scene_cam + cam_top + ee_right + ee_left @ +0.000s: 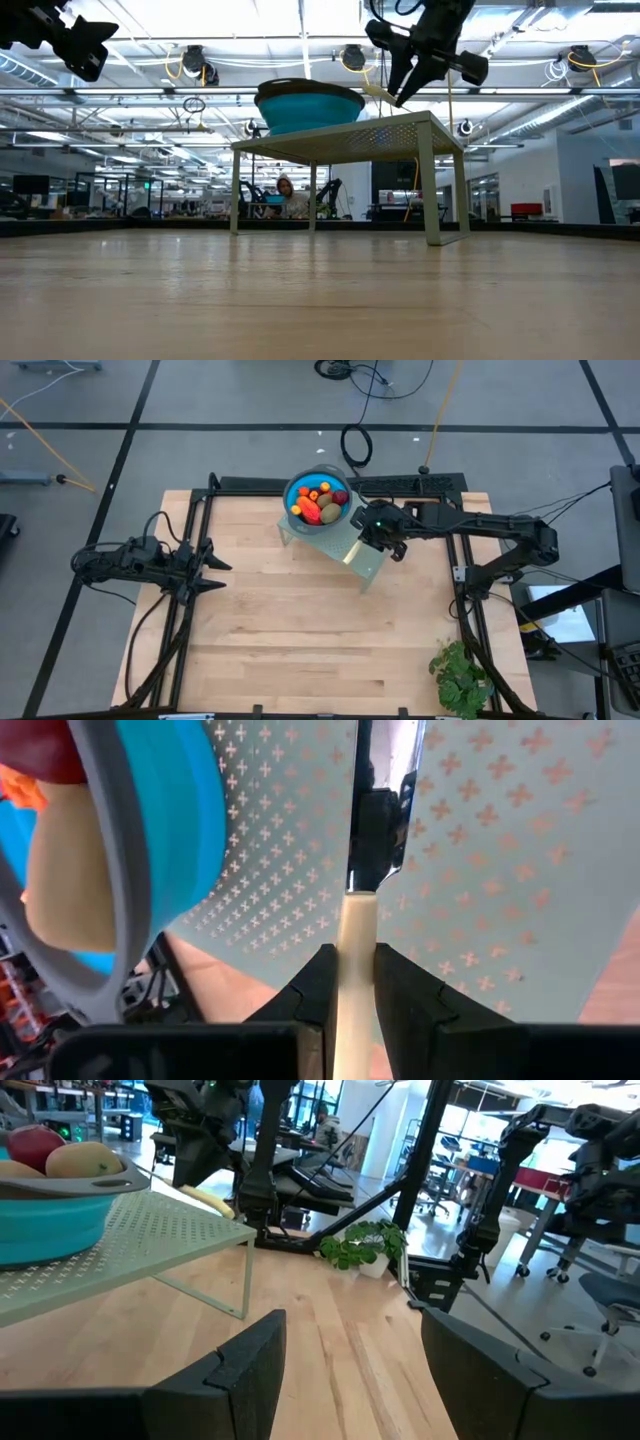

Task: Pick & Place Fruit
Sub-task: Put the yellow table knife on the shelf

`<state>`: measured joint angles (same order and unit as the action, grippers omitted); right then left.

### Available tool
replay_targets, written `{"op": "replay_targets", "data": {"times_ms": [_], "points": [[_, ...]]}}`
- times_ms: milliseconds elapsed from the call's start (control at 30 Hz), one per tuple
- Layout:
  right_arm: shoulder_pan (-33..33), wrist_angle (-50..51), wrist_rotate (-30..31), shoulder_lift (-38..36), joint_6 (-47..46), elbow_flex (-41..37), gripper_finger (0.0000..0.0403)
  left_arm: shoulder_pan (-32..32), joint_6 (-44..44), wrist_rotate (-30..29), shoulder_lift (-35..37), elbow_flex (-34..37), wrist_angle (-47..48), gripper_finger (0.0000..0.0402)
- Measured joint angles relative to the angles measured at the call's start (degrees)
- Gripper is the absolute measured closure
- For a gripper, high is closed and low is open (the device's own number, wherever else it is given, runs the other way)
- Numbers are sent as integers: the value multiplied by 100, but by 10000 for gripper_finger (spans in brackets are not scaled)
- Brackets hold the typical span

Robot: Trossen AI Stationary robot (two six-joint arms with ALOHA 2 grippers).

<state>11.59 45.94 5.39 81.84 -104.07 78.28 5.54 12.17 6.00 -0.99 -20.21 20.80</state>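
Right gripper point(350, 982) pinches the knife point(356, 935) handle above the stand point(362, 557). Left gripper point(350, 1370) waits wide open. Fruit point(320, 503) sits bowled; the knife likely needs setting down next.

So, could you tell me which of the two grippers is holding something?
The right gripper, above the pale green stand, is shut on the knife by its pale handle; the left gripper is open and empty.

blue bowl point(310, 106) on pale stand point(350, 140); right claw point(405, 85) above stand

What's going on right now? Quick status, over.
Right gripper shut on knife above green rack. Left gripper open, waiting at table's left. Fruit in blue bowl. Nothing blocking.
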Motion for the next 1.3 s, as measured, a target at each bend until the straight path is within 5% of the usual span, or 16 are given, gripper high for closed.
{"op": "replay_targets", "data": {"times_ms": [1300], "points": [[185, -654, -393, 256, -236, -600, 357, 0, 33, 11, 0, 0, 5, 167]]}}
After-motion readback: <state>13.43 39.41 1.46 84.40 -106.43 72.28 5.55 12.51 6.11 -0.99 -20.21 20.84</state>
